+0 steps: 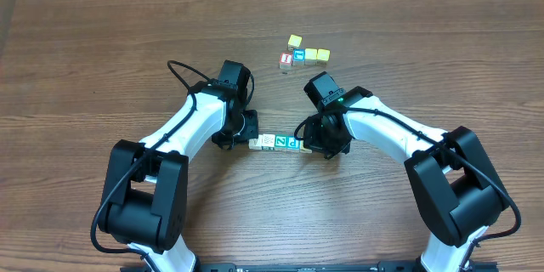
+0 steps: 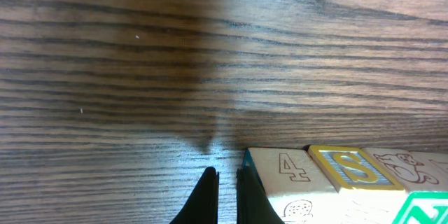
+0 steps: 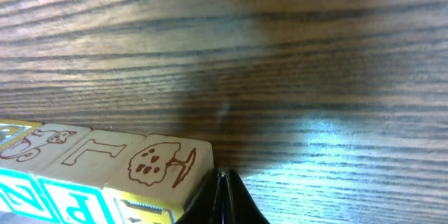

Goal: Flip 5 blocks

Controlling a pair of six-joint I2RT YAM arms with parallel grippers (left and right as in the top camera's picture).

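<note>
The blocks lie in a short row (image 1: pixel 279 143) between my two grippers: whitish cubes at the left, then a green Z cube (image 1: pixel 293 144), a teal one and a pale yellow one at the right end. My left gripper (image 1: pixel 247 138) is shut and empty, its tips (image 2: pixel 224 182) just beside the cube marked 4 (image 2: pixel 287 170) at the row's left end. My right gripper (image 1: pixel 309 143) is also shut, its tips (image 3: pixel 222 179) pressed against the tree-picture cube (image 3: pixel 166 162) at the right end. Neither gripper holds a block.
A second cluster of cubes sits farther back: a red-faced cube (image 1: pixel 286 59), a blue-faced cube (image 1: pixel 298 55), two yellowish cubes (image 1: pixel 317 54) and another one (image 1: pixel 294 41) behind them. Bare wooden table (image 1: pixel 102 68) surrounds both groups.
</note>
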